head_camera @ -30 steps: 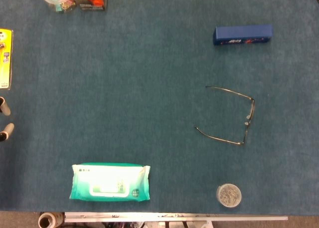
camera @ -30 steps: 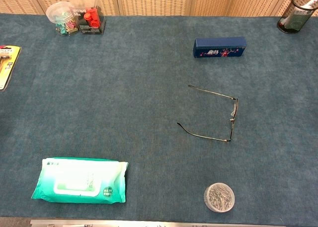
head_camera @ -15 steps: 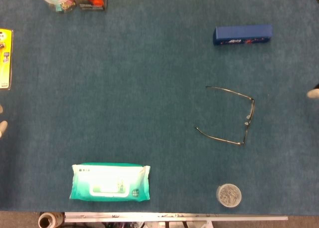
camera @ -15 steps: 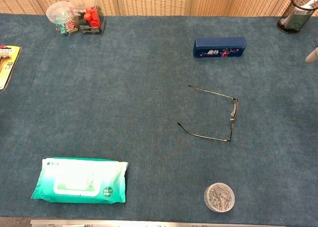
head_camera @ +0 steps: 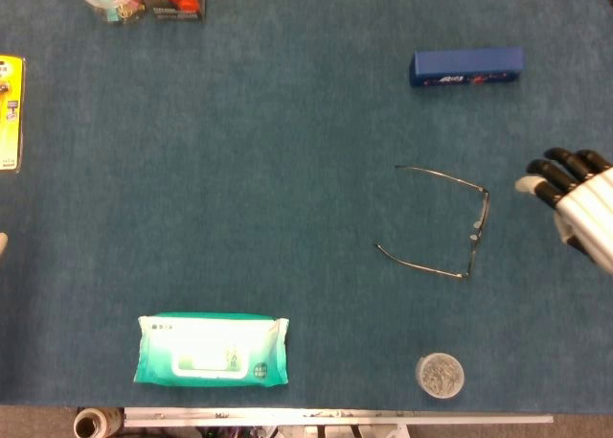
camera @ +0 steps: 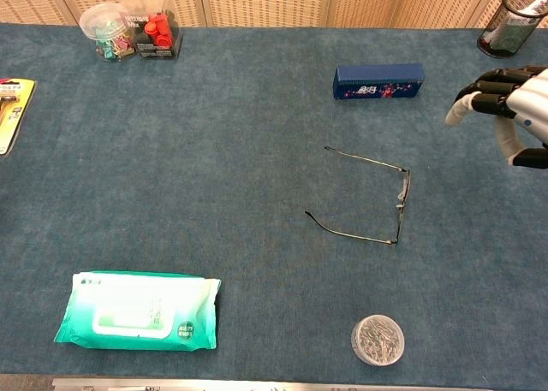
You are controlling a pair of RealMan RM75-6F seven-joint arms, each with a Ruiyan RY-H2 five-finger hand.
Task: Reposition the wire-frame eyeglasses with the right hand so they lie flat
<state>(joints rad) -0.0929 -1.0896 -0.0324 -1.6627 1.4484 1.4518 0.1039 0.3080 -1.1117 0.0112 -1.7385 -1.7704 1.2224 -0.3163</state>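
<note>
While your right hand (head_camera: pixel 578 206) hangs at the right edge of the counter (head_camera: pixel 287 170), fingers (camera: pixel 490 88) loosely apart and holding nothing, the wire-frame eyeglasses (head_camera: pixel 442 223) sit to its left, near but apart. They stand on the lens front, which runs near-to-far at their right end, with both temples reaching left. That front is the part closest to your right hand. Your left hand is barely in view at the far left, so I cannot tell its state.
</note>
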